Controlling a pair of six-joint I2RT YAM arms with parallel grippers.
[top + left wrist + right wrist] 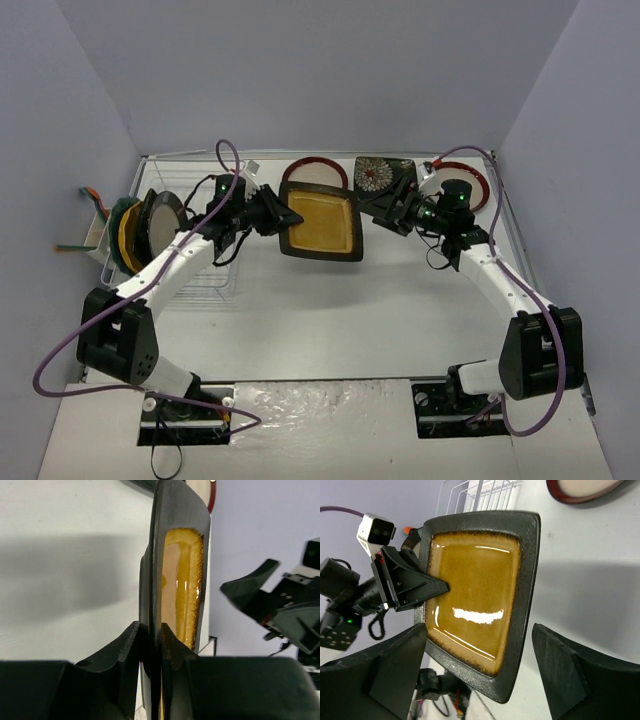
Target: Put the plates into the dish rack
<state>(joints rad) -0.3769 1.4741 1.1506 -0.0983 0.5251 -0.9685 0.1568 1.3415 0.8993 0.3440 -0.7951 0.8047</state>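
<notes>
Since my left gripper [268, 212] pinches the black-amber plate [320, 222] by its rim and my right gripper [479, 630] gapes empty, next up is probably slotting it upright into the dish rack [215, 290].

Square black-amber plate [320, 222] aloft in left claw [282, 214] — other plates [150, 225] upright in dish rack [203, 285], loose plates [313, 172] flat behind.

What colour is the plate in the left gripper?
Amber plate with black rim; clearest in right wrist view.

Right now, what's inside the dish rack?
The dish rack holds at least three upright plates: a cream plate, a yellow plate and a teal plate. The left arm covers part of it.
</notes>
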